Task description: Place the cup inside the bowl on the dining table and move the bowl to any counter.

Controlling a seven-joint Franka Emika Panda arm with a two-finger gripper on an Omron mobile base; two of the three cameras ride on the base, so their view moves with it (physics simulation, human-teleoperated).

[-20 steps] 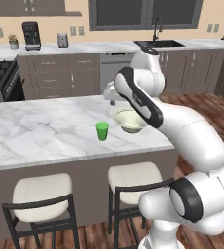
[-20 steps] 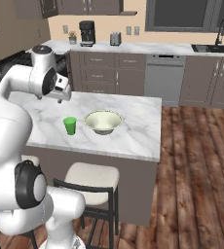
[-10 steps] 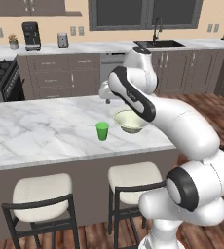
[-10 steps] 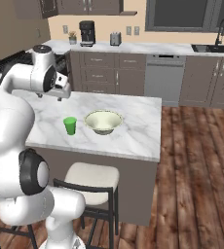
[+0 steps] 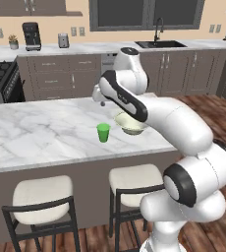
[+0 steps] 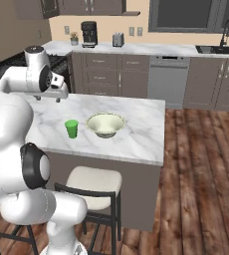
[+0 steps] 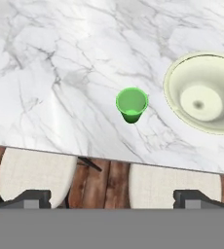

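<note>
No text, label, brand, number or sign could be read in any of the views. The cup (image 7: 132, 104) and the bowl (image 7: 205, 92), both below the claw on the table (image 7: 46, 68), showed plain unmarked surfaces. The small appliances on the far counter (image 6: 136, 49) beyond the claw were too small and blurred to show any lettering.
</note>
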